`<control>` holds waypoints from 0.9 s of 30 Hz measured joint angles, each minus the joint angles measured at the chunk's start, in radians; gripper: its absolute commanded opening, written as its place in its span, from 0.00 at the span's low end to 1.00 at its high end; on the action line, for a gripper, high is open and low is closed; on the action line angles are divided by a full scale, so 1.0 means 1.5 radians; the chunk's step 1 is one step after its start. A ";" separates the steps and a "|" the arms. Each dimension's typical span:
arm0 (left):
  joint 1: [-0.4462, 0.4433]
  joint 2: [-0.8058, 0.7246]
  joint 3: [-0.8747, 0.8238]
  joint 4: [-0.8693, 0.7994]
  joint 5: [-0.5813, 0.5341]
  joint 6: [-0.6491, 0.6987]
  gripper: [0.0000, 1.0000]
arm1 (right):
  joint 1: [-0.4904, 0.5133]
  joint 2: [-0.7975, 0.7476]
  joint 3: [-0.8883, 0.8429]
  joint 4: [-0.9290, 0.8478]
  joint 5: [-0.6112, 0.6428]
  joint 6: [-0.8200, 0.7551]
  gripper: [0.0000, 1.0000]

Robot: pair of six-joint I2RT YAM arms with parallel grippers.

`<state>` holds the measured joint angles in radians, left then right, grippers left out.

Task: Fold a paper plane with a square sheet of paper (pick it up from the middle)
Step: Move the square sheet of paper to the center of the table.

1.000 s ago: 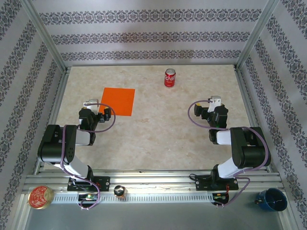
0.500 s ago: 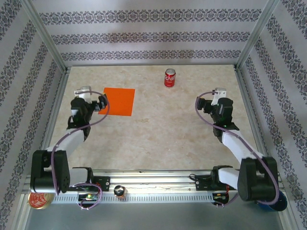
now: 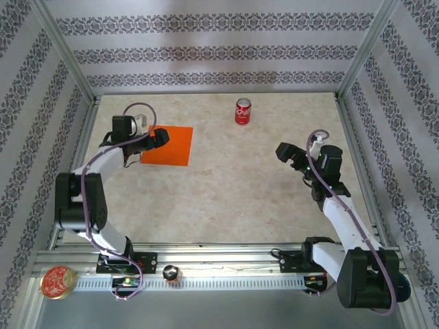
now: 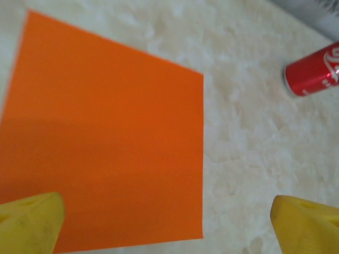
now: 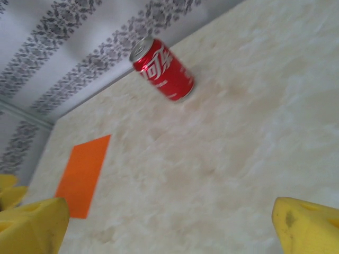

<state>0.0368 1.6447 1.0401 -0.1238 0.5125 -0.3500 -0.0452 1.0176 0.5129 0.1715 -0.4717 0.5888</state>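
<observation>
The square sheet of paper (image 3: 171,145) is bright orange and lies flat and unfolded on the marble table, left of centre. My left gripper (image 3: 158,136) hangs open over the sheet's left part. In the left wrist view the paper (image 4: 106,137) spreads below the yellow fingertips (image 4: 29,222), and the left gripper (image 4: 168,225) holds nothing. My right gripper (image 3: 284,152) is open over the bare right half of the table, pointing left. The right wrist view shows the right gripper (image 5: 169,227) empty, with the sheet (image 5: 85,172) far off. The paper plane is out of view.
A red soda can (image 3: 243,111) stands upright at the back, also visible as the can (image 4: 312,74) and the can (image 5: 161,69). Metal frame posts and patterned walls close the table in. A tin (image 3: 57,282) and a blue cup (image 3: 389,284) sit below the near rail.
Both arms have stretched out from folded poses. The left gripper moved forward and right, onto the orange sheet's left part. The right gripper rose and turned left.
</observation>
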 measured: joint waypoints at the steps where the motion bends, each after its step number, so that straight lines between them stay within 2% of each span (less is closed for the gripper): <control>1: -0.009 0.021 0.019 -0.016 0.004 0.000 0.96 | 0.001 0.008 0.000 0.001 -0.016 0.011 0.98; 8: -0.060 0.142 0.136 -0.105 0.017 0.000 0.94 | 0.031 0.025 0.000 -0.014 -0.068 0.047 0.98; 13: -0.075 0.191 0.153 -0.143 0.005 -0.005 0.92 | 0.047 0.024 -0.004 -0.023 -0.064 0.057 0.98; 22: -0.096 0.205 0.148 -0.159 -0.025 -0.028 0.90 | 0.051 0.035 -0.011 -0.040 -0.042 0.076 0.98; 27: -0.157 0.183 0.117 -0.153 -0.062 -0.047 0.89 | 0.053 0.057 -0.011 -0.050 -0.032 0.093 0.98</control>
<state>-0.1989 1.9198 1.2163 -0.3531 0.4194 -0.4210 0.0345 1.1027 0.4957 0.0971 -0.5198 0.7284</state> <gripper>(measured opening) 0.890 0.982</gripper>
